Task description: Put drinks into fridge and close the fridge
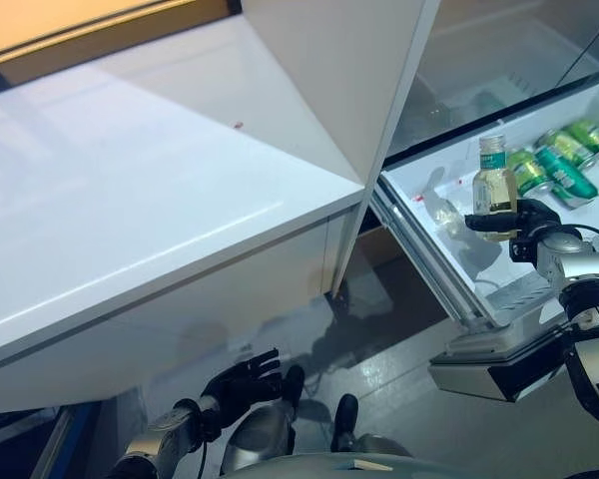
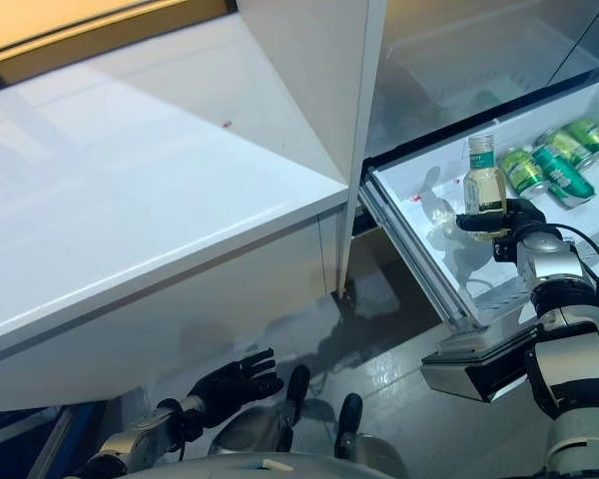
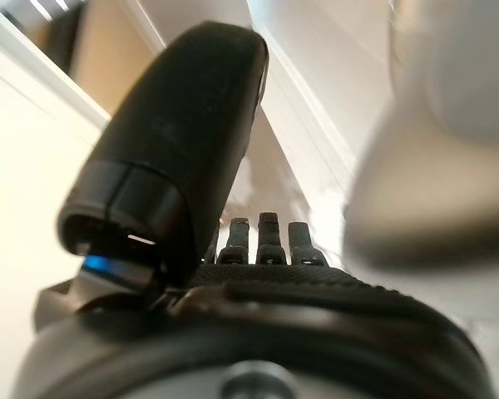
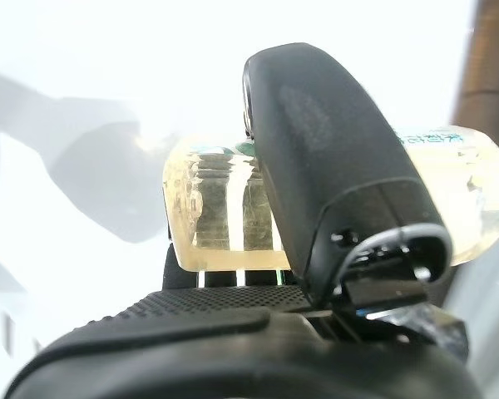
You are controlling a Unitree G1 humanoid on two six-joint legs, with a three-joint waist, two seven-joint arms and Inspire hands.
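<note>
My right hand (image 1: 527,222) is shut on a clear bottle (image 1: 494,187) of pale yellow drink with a green-white cap. It holds the bottle upright over the white open fridge drawer (image 1: 434,232). The right wrist view shows the thumb (image 4: 333,158) across the bottle (image 4: 220,220). Green cans (image 1: 559,160) lie in the drawer at the far right; they also show in the right eye view (image 2: 544,165). My left hand (image 1: 242,383) hangs low near the floor, fingers straight and holding nothing; its fingers (image 3: 262,241) show in the left wrist view.
A white counter (image 1: 130,190) spans the left. The white fridge wall (image 1: 349,80) stands between counter and drawer. The fridge's upper compartment (image 1: 499,50) is closed behind the drawer. Grey floor (image 1: 399,349) lies below the drawer's front edge.
</note>
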